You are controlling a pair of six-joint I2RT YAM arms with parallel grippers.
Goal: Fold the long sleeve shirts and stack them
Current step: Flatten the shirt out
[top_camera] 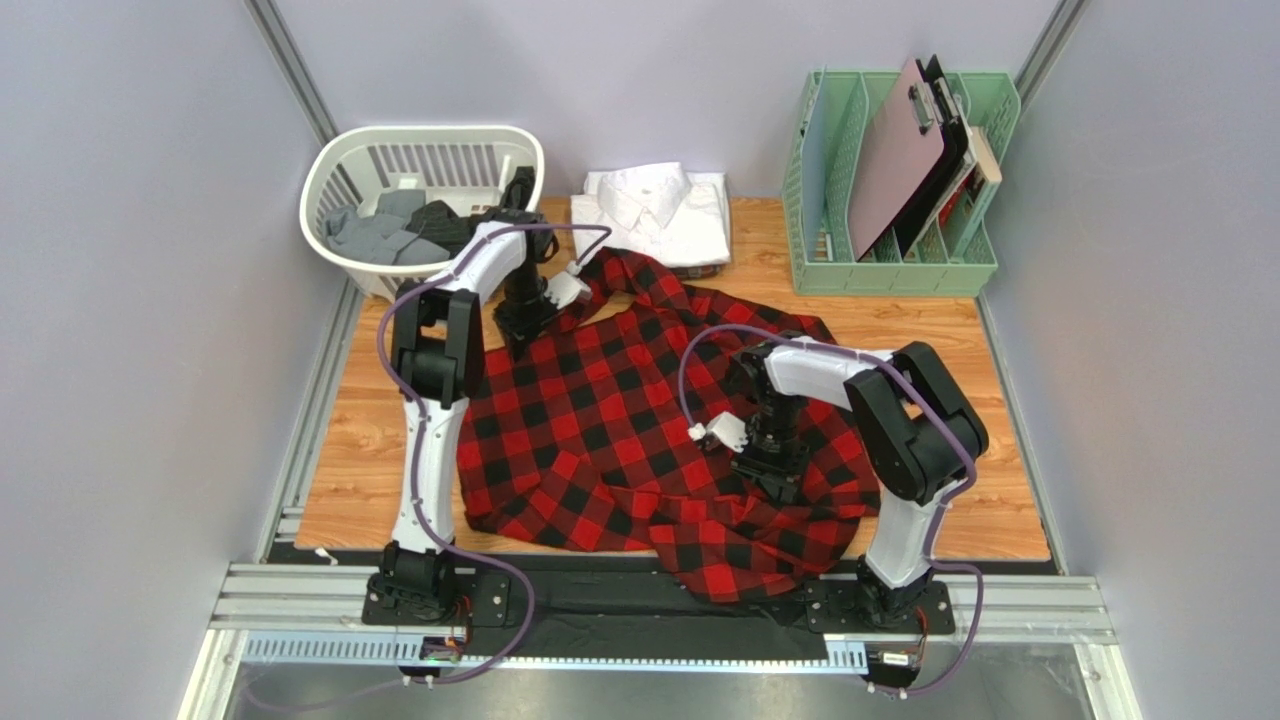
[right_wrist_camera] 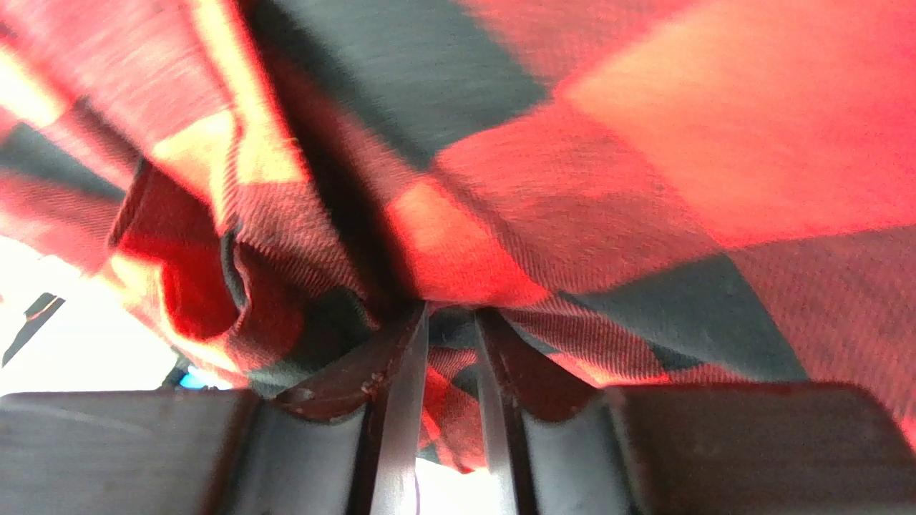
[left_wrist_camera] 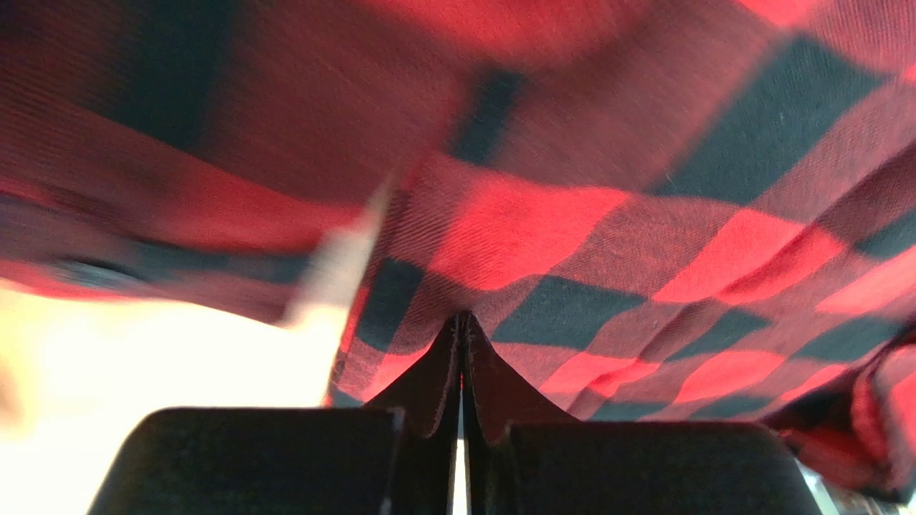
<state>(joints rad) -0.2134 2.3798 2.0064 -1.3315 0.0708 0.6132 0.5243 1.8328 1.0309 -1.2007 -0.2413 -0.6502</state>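
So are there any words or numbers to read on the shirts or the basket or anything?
None can be read: no words, numbers or labels show on the red-and-black checked flannel shirt, the folded plain white shirt, the white plastic laundry basket, the clipboards or their green file rack.

No text, label, brand, number or sign is showing legibly in any of the views.
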